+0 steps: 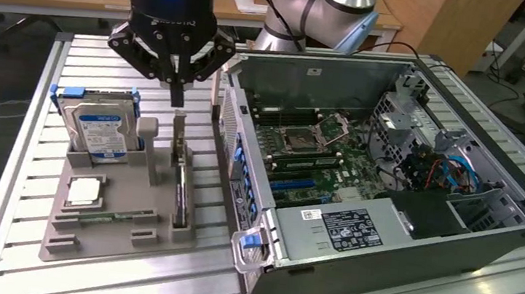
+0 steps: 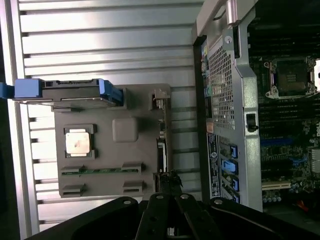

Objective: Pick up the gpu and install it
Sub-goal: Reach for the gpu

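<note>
we see the claw (image 1: 177, 98) clenched, its two dark fingers pressed together with nothing between them, hanging tip-down just above the far end of the graphics card (image 1: 180, 189). the card stands on its edge in a slot along the side of the grey tray (image 1: 97, 236) that faces the computer case (image 1: 381, 225); we cannot tell whether the fingertips touch it. in the wrist view the claw (image 2: 168, 182) sits right over the thin edge of the card (image 2: 161, 152). on the same tray (image 2: 125, 107) a hard drive (image 1: 100, 132) with blue rails stands upright, a processor chip (image 1: 82, 190) lies flat, and a memory stick (image 1: 117, 216) rests in its groove. the case lies open on the slatted metal table (image 1: 26, 166), on the exterior view's right of the tray.
</note>
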### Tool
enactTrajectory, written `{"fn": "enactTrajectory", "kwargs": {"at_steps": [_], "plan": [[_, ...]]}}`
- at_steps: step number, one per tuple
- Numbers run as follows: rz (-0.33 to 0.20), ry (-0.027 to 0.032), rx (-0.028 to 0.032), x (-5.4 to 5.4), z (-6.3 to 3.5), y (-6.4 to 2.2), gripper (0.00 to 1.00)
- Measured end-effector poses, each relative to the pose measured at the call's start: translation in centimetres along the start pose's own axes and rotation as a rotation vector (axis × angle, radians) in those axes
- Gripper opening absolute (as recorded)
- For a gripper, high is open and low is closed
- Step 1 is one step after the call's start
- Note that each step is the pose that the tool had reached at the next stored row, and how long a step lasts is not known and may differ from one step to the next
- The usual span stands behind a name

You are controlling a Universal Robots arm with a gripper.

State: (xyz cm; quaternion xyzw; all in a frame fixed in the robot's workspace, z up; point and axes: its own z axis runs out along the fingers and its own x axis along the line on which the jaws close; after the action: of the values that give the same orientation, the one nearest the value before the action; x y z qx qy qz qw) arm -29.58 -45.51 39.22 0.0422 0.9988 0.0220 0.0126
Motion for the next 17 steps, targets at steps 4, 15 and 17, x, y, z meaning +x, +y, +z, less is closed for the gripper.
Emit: {"fn": "enactTrajectory", "kwargs": {"at_steps": [4, 15, 17], "plan": [[0.000, 0.0000, 0.0000, 0.00, -0.01, -0.20, 0.11], [0.000, 0.0000, 0.0000, 0.11, -0.01, -0.27, 0.11], [0.000, 0.0001, 0.0001, 0.11, -0.01, -0.27, 0.11]]}}
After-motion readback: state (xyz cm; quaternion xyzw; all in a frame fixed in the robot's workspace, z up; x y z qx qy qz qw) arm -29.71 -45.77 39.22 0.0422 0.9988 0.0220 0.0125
